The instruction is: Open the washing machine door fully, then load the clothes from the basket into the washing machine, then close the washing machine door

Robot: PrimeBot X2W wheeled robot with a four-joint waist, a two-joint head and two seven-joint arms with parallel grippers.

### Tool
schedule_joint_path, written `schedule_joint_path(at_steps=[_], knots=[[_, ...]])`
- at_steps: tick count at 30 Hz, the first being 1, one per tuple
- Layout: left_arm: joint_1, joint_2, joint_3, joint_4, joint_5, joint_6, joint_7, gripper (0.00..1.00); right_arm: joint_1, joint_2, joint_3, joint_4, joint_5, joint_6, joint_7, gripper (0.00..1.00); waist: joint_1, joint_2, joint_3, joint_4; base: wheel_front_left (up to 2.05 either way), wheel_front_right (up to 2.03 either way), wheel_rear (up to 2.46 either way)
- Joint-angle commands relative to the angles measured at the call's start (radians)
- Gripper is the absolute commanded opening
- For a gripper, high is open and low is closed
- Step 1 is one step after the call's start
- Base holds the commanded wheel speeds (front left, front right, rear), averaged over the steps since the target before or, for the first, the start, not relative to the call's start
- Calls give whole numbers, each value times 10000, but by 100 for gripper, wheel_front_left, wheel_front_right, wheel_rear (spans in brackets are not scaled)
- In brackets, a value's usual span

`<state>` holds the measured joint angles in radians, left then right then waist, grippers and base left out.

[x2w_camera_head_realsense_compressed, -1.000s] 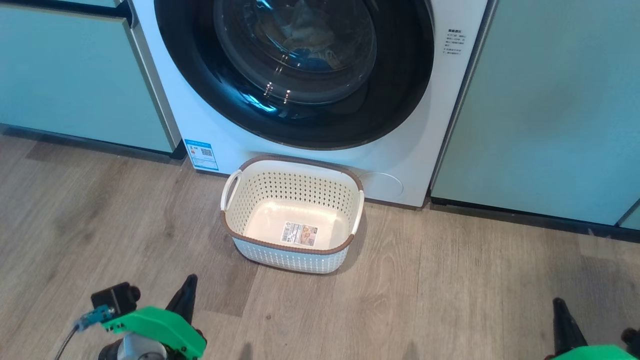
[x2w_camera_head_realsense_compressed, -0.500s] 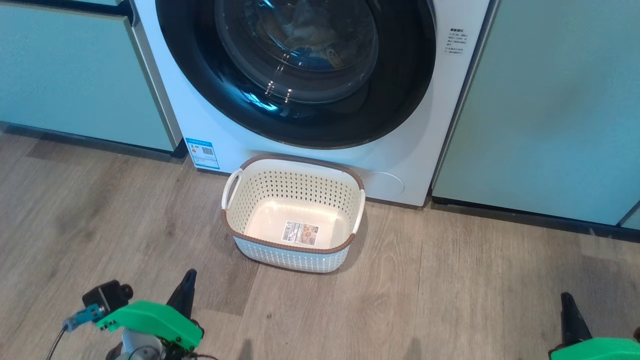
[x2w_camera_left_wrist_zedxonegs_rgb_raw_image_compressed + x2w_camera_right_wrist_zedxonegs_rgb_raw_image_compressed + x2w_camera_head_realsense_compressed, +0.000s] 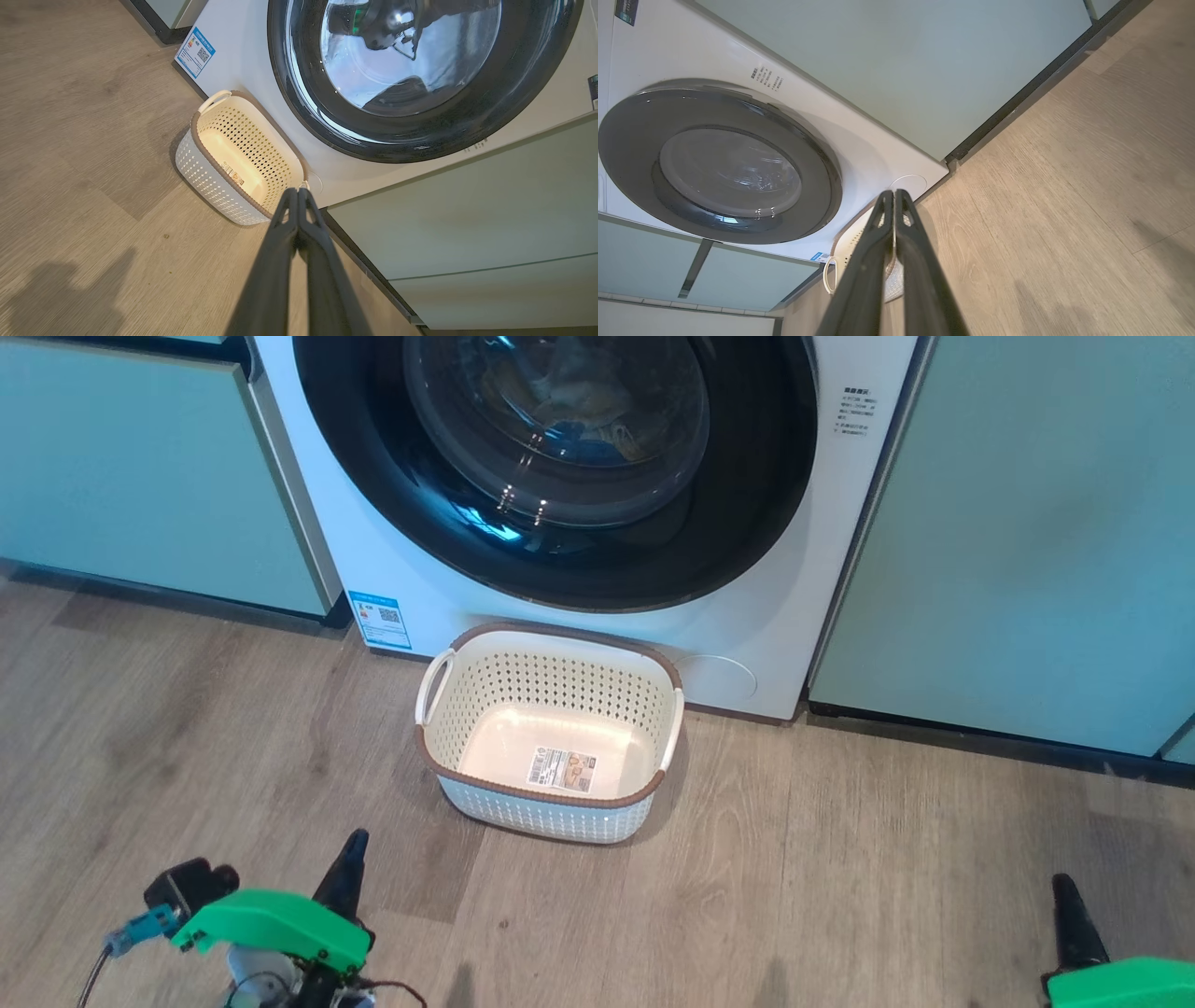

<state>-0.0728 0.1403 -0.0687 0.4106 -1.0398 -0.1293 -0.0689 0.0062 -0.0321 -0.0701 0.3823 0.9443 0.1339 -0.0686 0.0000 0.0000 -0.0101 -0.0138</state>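
— Where is the basket (image 3: 546, 819)?
— On the wooden floor (image 3: 840, 859) ahead, between my left gripper (image 3: 297, 192) and right gripper (image 3: 893, 192) and well clear of both. Each is pinched closed and empty.
— How does it lie?
— Upright, its long side along the washing machine (image 3: 822, 541), just below the closed washing machine door (image 3: 747, 476).
— Contents?
— A label (image 3: 560, 770) on its bottom. The clothes (image 3: 597, 425) show behind the door glass.

Door (image 3: 747, 504): glossy black, shut, up ahead of your left gripper (image 3: 297, 191) and right gripper (image 3: 894, 191) jaws.
Clothes (image 3: 560, 392): pale with blue, behind its glass.
Basket (image 3: 551, 686): cream, upright, empty, on floor ahead of left jaws.
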Motion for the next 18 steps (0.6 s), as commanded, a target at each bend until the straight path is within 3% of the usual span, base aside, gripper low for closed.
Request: schedule_joint_path(at_steps=[1, 18], knots=[[-418, 38, 307, -388, -268, -8, 78, 0, -668, -133, 10, -391, 305, -17, 74, 0, 0, 0, 3, 4, 0, 0, 0], [-400, -215, 719, -730, -1729, -10, 550, 0, -796, -146, -110, -657, 2015, -21, 544, 0, 0, 0, 38, 40, 0, 0, 0]])
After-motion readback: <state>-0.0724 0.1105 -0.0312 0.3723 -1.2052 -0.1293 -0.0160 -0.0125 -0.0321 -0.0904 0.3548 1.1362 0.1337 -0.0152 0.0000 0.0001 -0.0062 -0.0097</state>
